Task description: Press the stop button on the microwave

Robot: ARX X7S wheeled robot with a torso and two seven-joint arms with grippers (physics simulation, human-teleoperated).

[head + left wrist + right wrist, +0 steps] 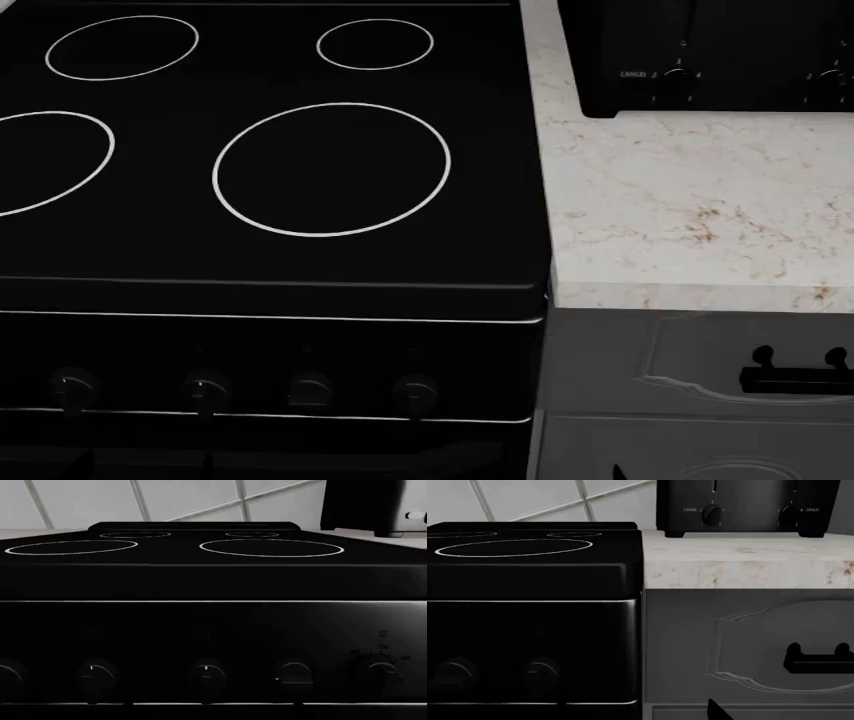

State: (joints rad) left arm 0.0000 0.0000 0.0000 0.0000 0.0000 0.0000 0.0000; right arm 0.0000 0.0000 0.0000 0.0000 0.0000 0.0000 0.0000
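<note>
No microwave is showing in any view, and the grippers are barely appearing, so their state cannot be told. A black glass stove [267, 200] is showing four white burner rings and five front knobs [310, 388]. Right of it, a black two-dial toaster [707, 55] is standing on the marbled beige counter [681, 210].

Visible robot body is limited to one small matte-black, sharp-cornered wedge [715, 711] at the right wrist view's edge, plain-surfaced. The head view shows a similar black tip [621, 472]. Too small to identify further.
</note>
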